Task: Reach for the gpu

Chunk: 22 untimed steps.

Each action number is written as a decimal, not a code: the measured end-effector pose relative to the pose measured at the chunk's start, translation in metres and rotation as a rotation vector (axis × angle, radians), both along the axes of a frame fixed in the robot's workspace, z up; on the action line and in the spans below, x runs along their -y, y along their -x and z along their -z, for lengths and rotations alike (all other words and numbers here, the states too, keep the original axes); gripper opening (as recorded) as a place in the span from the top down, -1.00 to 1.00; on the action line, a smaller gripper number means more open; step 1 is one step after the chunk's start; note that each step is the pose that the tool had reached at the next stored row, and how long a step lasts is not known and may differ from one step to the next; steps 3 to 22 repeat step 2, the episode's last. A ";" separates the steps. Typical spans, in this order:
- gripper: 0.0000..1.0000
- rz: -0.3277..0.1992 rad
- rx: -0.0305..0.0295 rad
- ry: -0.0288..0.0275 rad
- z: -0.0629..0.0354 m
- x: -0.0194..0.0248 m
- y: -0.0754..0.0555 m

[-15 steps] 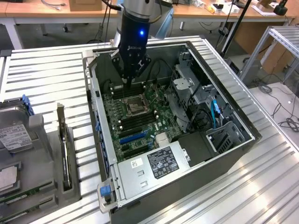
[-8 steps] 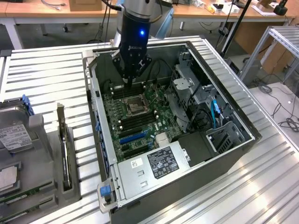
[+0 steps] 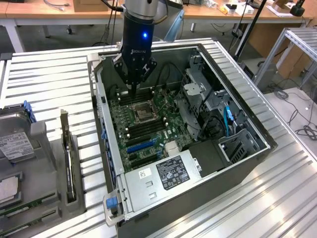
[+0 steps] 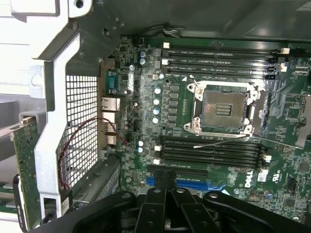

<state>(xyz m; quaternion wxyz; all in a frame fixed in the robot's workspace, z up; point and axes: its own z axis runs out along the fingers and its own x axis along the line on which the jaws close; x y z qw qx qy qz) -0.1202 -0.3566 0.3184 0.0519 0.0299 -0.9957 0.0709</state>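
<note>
On the exterior view's left, the thin green gpu card [image 3: 65,151] stands on edge in a grey moulded rack [image 3: 47,163], outside the open black computer case [image 3: 237,171] on the ribbed metal table [image 3: 49,84]. The black two-finger gripper [image 3: 133,88] hangs inside the case over the green motherboard [image 3: 148,131], well apart from the card, fingers pressed together. The wrist view adds the card's green face [image 4: 24,170] beyond the case's perforated rear wall [image 4: 80,126], a red wire [image 4: 73,145], and the bare silver processor socket [image 4: 223,109] past the closed fingertips [image 4: 160,194].
</note>
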 end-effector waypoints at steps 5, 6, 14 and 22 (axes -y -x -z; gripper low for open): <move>0.79 0.000 0.0000 0.0000 0.0000 0.0000 0.000; 0.79 0.000 0.0000 0.0000 0.0000 0.0000 0.000; 0.79 0.000 0.0000 0.0000 0.0000 0.0000 0.000; 0.79 0.000 0.0000 0.0000 0.0000 0.0000 0.000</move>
